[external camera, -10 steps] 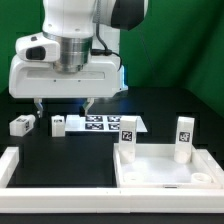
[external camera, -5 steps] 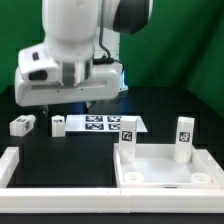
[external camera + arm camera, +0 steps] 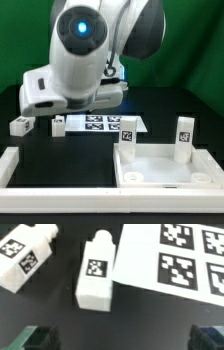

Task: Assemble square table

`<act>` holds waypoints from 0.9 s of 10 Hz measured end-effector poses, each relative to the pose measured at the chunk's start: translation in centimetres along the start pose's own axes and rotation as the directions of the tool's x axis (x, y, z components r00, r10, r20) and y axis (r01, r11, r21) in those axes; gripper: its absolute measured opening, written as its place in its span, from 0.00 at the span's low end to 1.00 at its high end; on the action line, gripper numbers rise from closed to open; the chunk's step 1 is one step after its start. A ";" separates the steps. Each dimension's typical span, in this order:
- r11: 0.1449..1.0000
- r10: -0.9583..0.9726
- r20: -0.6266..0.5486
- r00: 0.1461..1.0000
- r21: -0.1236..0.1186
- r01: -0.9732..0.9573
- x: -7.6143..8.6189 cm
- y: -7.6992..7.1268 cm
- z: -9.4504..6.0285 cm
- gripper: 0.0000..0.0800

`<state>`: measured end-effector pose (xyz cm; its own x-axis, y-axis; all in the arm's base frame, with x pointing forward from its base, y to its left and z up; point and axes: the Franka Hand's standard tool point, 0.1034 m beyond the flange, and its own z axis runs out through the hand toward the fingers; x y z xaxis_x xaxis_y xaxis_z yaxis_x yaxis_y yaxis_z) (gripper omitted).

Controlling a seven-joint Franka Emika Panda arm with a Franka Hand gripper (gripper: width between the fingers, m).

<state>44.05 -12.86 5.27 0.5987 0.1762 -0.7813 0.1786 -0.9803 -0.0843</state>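
Note:
The square table's white slab (image 3: 165,172) lies at the exterior view's right, with two white tagged leg blocks standing in its far corners (image 3: 128,138) (image 3: 184,138). Two more leg blocks lie on the black table at the left (image 3: 21,125) (image 3: 58,124). In the wrist view these two show as one block (image 3: 24,258) and another (image 3: 95,273) beside the marker board (image 3: 175,260). My gripper (image 3: 120,339) is open and empty, hovering above these blocks. In the exterior view the arm's hand (image 3: 72,90) hangs over them and its fingertips are hard to make out.
The marker board (image 3: 105,124) lies flat at the middle back. A long white rail with upturned ends (image 3: 40,190) runs along the whole front. A green backdrop stands behind.
The arm has tilted and turned its wrist, and the upper joint now faces the camera. The hand stays over the two loose leg blocks. No part has moved.

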 end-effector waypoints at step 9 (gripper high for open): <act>0.999 0.019 -0.016 1.000 -0.034 -0.020 -0.9 1.5 2.9 0.81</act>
<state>41.53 -14.73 4.12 0.6144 0.1585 -0.7729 0.1934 -0.9800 -0.0473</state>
